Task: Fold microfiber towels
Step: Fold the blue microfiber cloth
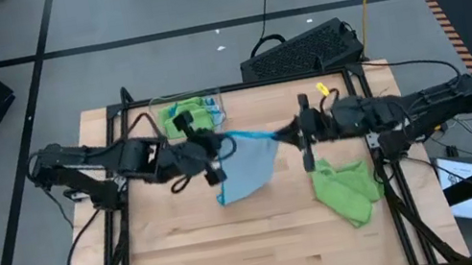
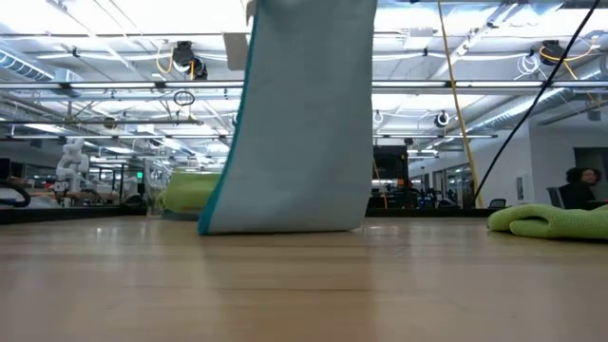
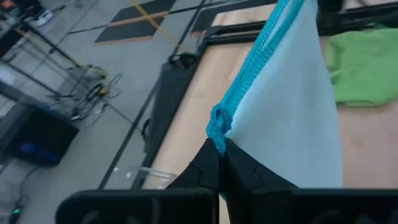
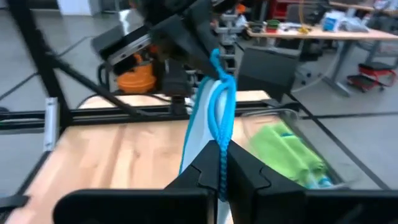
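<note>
A light blue microfiber towel (image 1: 247, 165) hangs between my two grippers above the table's middle; in the low view its lower edge (image 2: 285, 226) reaches the tabletop. My left gripper (image 1: 217, 144) is shut on its top edge at the left, my right gripper (image 1: 287, 133) is shut on the same edge at the right. A lime green towel (image 1: 345, 187) lies crumpled on the table at the right. More green towels (image 1: 186, 114) lie folded in a clear tray at the far left. My left gripper pinches the blue towel's stitched top edge at a corner (image 3: 217, 127) between its two fingers, coming level from the table's left. The towel hangs below. My right gripper pinches the bunched stitched edge (image 4: 221, 134) between its two fingers, coming level from the table's right. The edge between the grippers runs taut.
The clear plastic tray (image 1: 212, 105) stands at the far left of the table. A black box-like case lies beyond the far edge. Bare wood lies along the near half of the table (image 1: 239, 259).
</note>
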